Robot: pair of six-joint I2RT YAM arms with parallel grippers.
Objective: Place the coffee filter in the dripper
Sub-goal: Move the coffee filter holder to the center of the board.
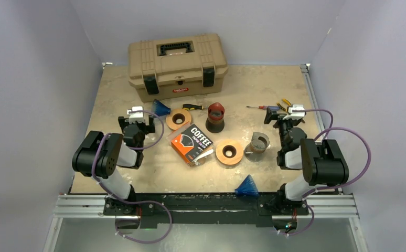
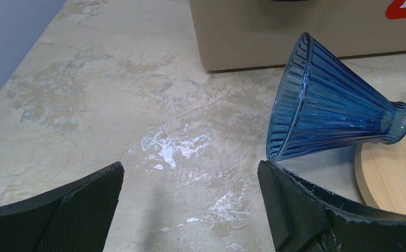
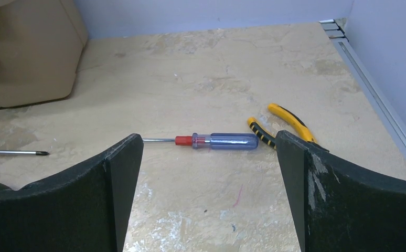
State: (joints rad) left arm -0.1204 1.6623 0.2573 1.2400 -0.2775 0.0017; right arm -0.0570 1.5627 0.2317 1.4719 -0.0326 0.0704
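Jaws on both arms are spread wide with nothing between them, so no grab has happened yet. Left jaws sit low over the table point(image 2: 111, 68), pointed toward the blue dripper point(image 2: 327, 110). It lies on its side in the right half of the left wrist view, narrow end over a wooden ring point(image 2: 390, 178) (can't tell if they actually touch). My guess is the wide spread is there because the cone is a fat thing to get around. It'll also need standing mouth-up before any filter goes in.

The pack of coffee filters point(image 1: 191, 144) lies flat in the middle of the top view, between the two arms, so either one could probably reach it. A second blue dripper point(image 1: 247, 187) sits at bottom centre, near the arm bases.

Right jaws are facing a screwdriver point(image 3: 216, 140) and yellow pliers point(image 3: 287, 122) in the middle of their view. None of that belongs to the job, so I read that arm as waiting out of the way.
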